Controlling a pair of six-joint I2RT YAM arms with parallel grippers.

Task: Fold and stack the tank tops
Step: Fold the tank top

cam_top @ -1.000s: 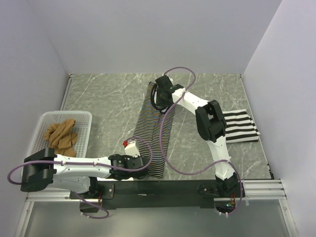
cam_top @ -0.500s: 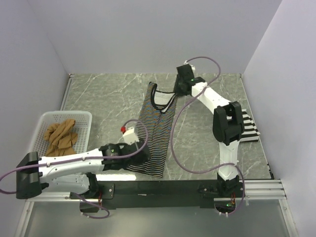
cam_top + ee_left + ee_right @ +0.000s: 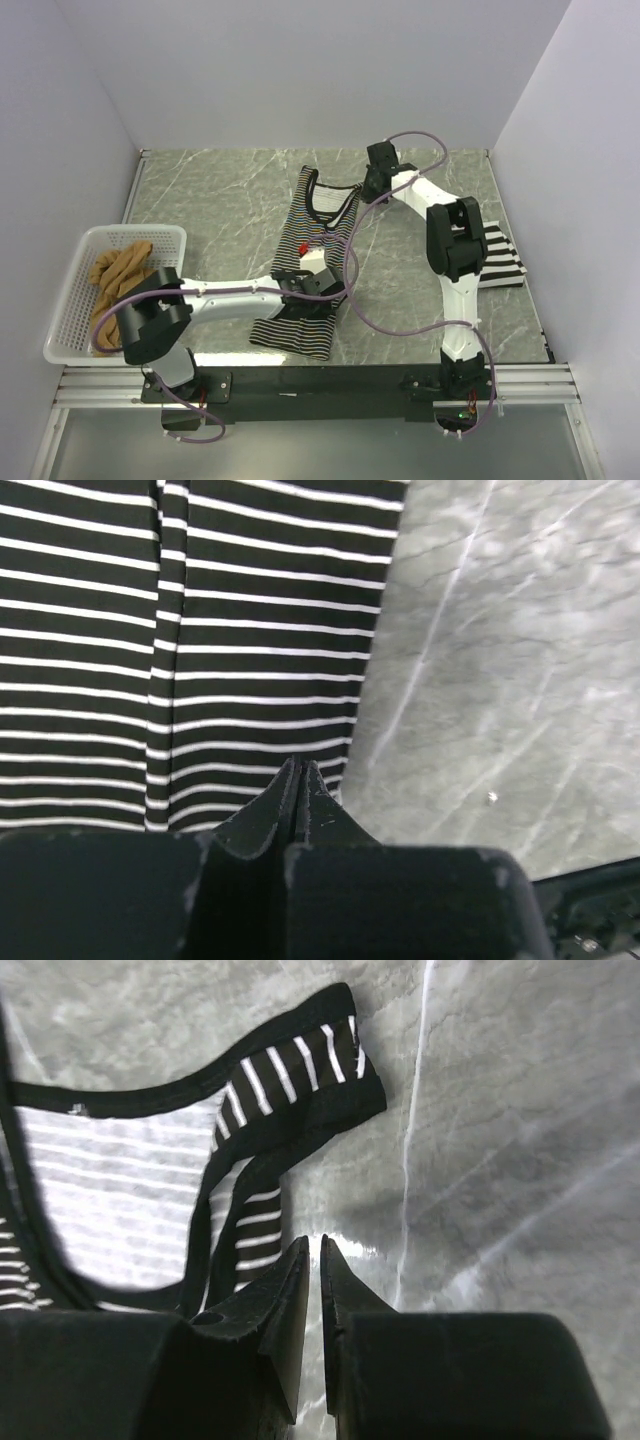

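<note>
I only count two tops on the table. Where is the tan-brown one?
In the top view, the tan-brown top lies bunched inside the white mesh basket at the table's left edge, left of the thin-striped top.

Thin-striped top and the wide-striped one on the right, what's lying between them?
In the top view, no other item: bare table, crossed by the right arm and a purple cable.

My fingers (image 3: 255,825) are black. The thin-striped tank top (image 3: 312,250) beneath them has fine dark-and-white stripes and black trim. Right of it is a wide-striped top (image 3: 497,258) in black and white. Left of it is a tan-brown top (image 3: 120,272) in a white mesh basket (image 3: 135,230).
</note>
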